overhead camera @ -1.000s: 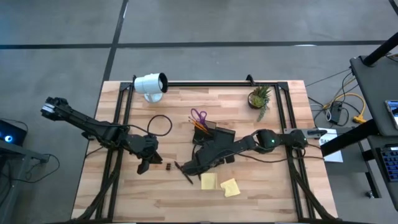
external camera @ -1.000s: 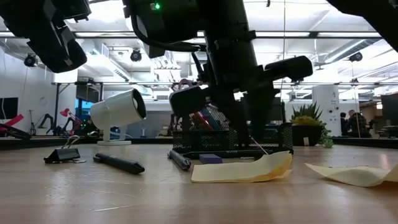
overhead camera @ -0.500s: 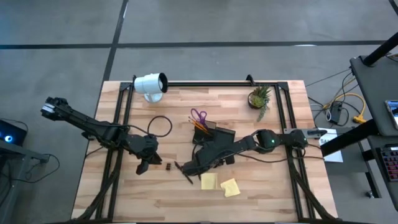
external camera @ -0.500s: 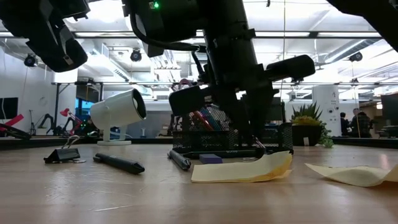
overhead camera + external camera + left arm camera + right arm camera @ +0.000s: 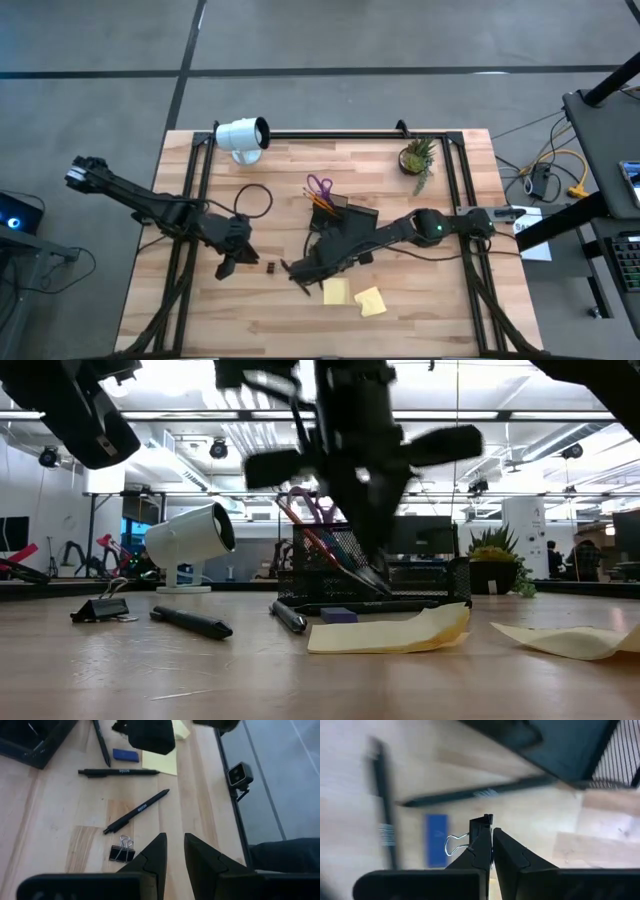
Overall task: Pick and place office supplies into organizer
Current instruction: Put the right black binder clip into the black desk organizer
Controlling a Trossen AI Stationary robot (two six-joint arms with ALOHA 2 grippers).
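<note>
Step in hand: the right pincer [image 5: 491,851], its fingers pressed together on a small binder clip [image 5: 454,843] whose wire loop juts out to one side, carries the clip low over the counter [image 5: 250,310].
Right arm: stretched across from the far side, the pincer in front of the organizer [image 5: 352,222].
Next move, by my reckoning: lift the clip over the mesh wall and let go only once it hangs above an open compartment.
Left pincer [image 5: 172,851]: hovers over the counter with a narrow gap between its fingers, holding nothing.
Left's likely target: a second binder clip [image 5: 122,853] lying just ahead of it, black body with bent wire handles.
Pens: three slim black pens [image 5: 136,811] with pale lettering lie flat nearby, at angles to one another.
Eraser: a small blue block [image 5: 125,755] rests by a yellow sticky pad [image 5: 336,290].
Second pad: another yellow pad [image 5: 370,301] lies just beside the first, its edge curling up.
Organizer: black wire mesh, already holding purple-handled scissors [image 5: 320,187] upright.
Counter: pale wood planks, smooth and matte.
</note>
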